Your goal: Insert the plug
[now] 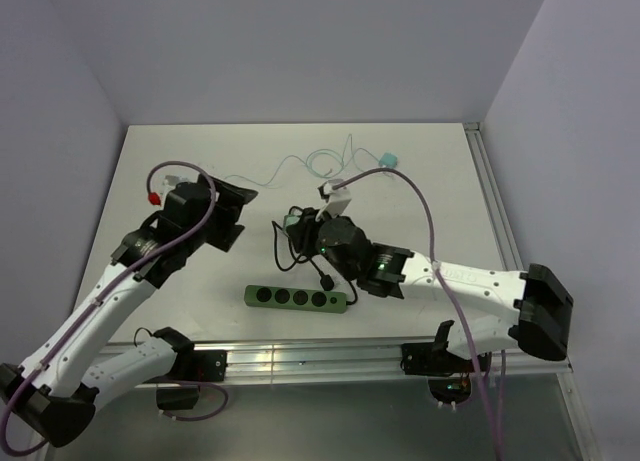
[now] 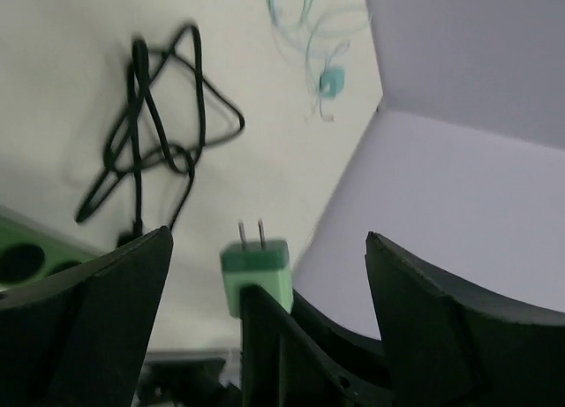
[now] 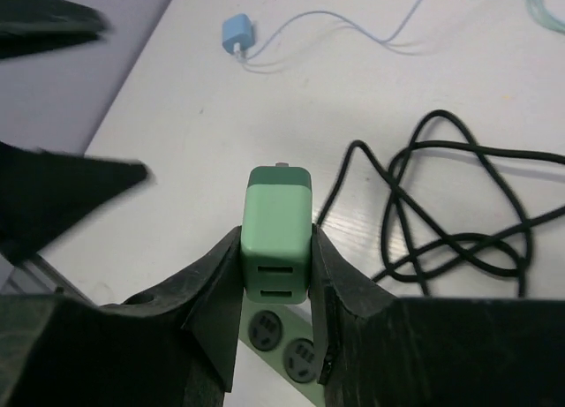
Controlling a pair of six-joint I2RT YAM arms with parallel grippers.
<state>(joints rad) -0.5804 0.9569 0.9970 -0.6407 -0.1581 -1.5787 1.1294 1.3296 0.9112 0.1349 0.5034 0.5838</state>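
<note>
The right gripper is pinching the plug between its fingers. The plug is a green block with two metal prongs and two ports on its back. It is hanging high above the table, behind the power strip. Beyond the strip's left end, the left gripper is holding its fingers spread wide.

Pwr strip near table front edge, cable coil just behind, plug above coil.

Lighting is even and diffuse from overhead: the white table reads bright without glare, shadows faint and soft. Left wrist view is blurred throughout, the green plug soft-edged; right wrist view holds the plug sharp, background slightly soft.
</note>
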